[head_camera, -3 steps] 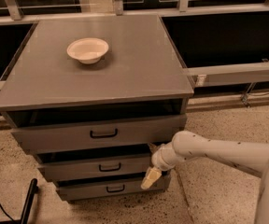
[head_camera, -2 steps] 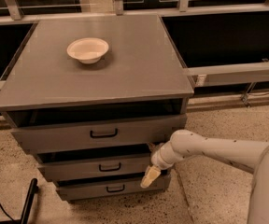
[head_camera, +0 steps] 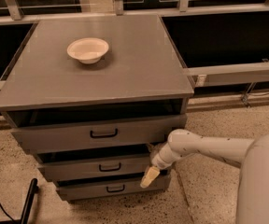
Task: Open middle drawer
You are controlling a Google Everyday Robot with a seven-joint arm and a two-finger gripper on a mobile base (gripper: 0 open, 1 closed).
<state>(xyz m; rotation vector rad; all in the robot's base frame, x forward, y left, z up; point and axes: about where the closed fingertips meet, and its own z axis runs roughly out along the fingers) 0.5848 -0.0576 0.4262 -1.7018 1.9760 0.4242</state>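
Camera view: at far left a black bar (head_camera: pixel 28 200) stands on the floor. A white bowl (head_camera: pixel 88 49) sits on the grey table (head_camera: pixel 139 64), left of centre and towards the back. Under the top are three stacked drawers. The middle drawer (head_camera: pixel 78 169) lies between a taller top drawer (head_camera: pixel 55 136) and a slimmer bottom drawer (head_camera: pixel 88 190), with a dark gap above its front. Nothing touches its handle (head_camera: pixel 110 167). The gripper (head_camera: pixel 148 177) hangs at that drawer's right end, cream tip over the bottom drawer's corner — spread open. The white arm (head_camera: pixel 209 148) reaches in from the right.
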